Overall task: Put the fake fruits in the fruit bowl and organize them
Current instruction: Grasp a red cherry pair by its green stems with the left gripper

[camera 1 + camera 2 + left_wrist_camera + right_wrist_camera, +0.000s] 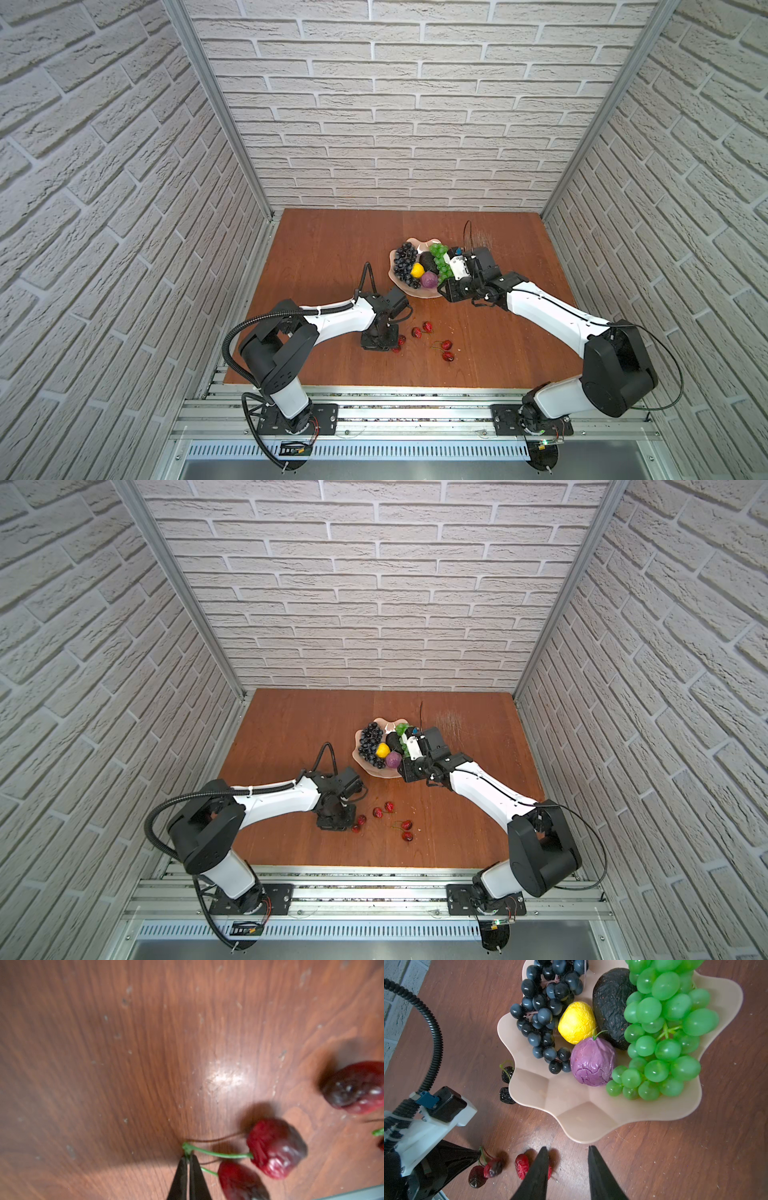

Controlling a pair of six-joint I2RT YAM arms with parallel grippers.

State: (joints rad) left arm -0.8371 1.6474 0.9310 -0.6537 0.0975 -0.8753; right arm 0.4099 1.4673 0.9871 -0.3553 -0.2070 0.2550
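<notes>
- Left fingers (pixel 192 1164) pinched shut on a cherry pair's (pixel 274 1147) stem, low on the surface (pixel 124 1064).
- Right fingers (pixel 538 1167) partly open, empty, near the bowl (pixel 581 1113).
- Done: grapes (pixel 664 1032), lemon (pixel 577 1022), avocado (pixel 610 1005) and purple fruit (pixel 591 1061) are in the bowl.
- Left: red cherries (pixel 445 345) and dark cherries (pixel 506 1093) outside.

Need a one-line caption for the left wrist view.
Left gripper shut on the green stem of a cherry pair on the wooden table.

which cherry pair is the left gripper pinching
The cherry pair whose joined green stems the left gripper is shut on; the other cherries lie loose and untouched.
</notes>
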